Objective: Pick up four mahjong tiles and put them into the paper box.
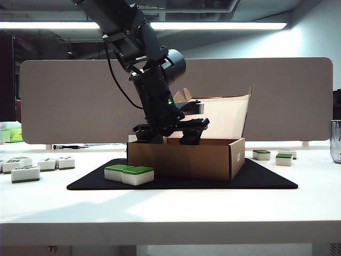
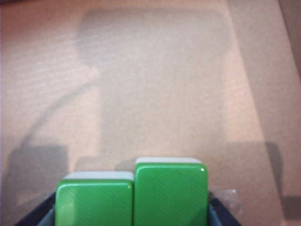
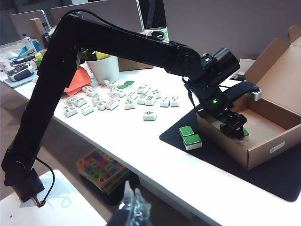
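My left gripper (image 1: 168,137) reaches down into the open brown paper box (image 1: 181,157), which stands on a black mat. In the left wrist view the left gripper (image 2: 131,221) has two green-topped mahjong tiles (image 2: 94,202) (image 2: 170,193) side by side between its fingers, low over the cardboard floor (image 2: 160,84). No gap shows between the pads and the tiles. Two more green-topped tiles (image 1: 129,173) lie together on the mat by the box's left front corner, and the right wrist view shows these tiles (image 3: 189,136) too. My right gripper (image 3: 131,207) hangs beyond the table's front edge, fingertips together and empty.
The black mat (image 1: 266,178) lies under the box. White-faced tiles (image 1: 25,173) are on the table at left, with several more of these tiles (image 3: 127,99) scattered beside a white cup (image 3: 106,68). Other green-topped tiles (image 1: 283,159) sit at right. The box lid (image 1: 226,117) stands upright behind.
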Robot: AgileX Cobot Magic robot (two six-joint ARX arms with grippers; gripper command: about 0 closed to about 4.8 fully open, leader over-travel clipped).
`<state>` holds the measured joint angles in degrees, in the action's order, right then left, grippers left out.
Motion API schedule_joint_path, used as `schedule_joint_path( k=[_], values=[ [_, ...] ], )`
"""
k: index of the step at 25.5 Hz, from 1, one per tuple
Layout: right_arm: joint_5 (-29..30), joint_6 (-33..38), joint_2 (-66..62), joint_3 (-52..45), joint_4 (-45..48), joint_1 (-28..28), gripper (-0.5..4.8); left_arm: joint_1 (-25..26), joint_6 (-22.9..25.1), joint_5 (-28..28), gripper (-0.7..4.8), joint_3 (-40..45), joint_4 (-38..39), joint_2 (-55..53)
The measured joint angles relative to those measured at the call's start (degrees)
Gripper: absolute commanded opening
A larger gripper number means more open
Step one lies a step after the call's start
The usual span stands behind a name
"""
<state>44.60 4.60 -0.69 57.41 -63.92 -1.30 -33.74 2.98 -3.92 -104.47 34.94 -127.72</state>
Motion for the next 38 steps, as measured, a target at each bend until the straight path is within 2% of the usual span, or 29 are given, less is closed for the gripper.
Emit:
schedule_joint_path(
  k=[7, 12, 17, 20, 24, 28, 30, 33, 38],
  values=[
    [0.0, 0.0, 0.0, 0.0, 0.0, 0.0, -0.01, -0.02, 0.0, -0.04, 3.77, -0.79, 0.46, -0.13],
    [0.0, 0.0, 0.0, -0.02, -0.02, 0.0, -0.01, -0.04, 0.0, -2.34, 3.77, -7.69, 4.83, -0.2],
    [0.0, 0.0, 0.0, -0.02, -0.02, 0.0, -0.01, -0.11, 0.04, -2.51, 3.76, -16.04, 15.19, -0.07],
    [0.02, 0.0, 0.0, 0.0, -0.02, 0.0, -0.01, 0.17, 1.66, -2.49, 3.76, -20.44, 25.16, 0.81],
    [0.0, 0.0, 0.0, 0.0, -0.02, 0.0, -0.01, 0.76, 2.36, -2.29, 3.76, -20.37, 30.42, 5.01],
    [0.0, 0.0, 0.0, -0.02, -0.04, -0.02, -0.01, 1.36, 2.43, -1.79, 3.74, -20.37, 30.47, 9.09],
    [0.0, -0.02, 0.0, -0.02, -0.02, 0.0, -0.01, 1.4, 2.45, 1.07, 3.74, -19.17, 30.23, 11.37],
    [0.0, -0.02, 0.0, -0.02, -0.04, -0.02, -0.01, 1.77, 2.97, 3.17, 3.74, -14.32, 29.79, 14.4],
    [0.0, -0.15, 0.0, 0.0, -0.09, 0.02, -0.01, 3.04, 5.25, 3.56, 3.76, -4.15, 27.96, 20.0]
  ],
)
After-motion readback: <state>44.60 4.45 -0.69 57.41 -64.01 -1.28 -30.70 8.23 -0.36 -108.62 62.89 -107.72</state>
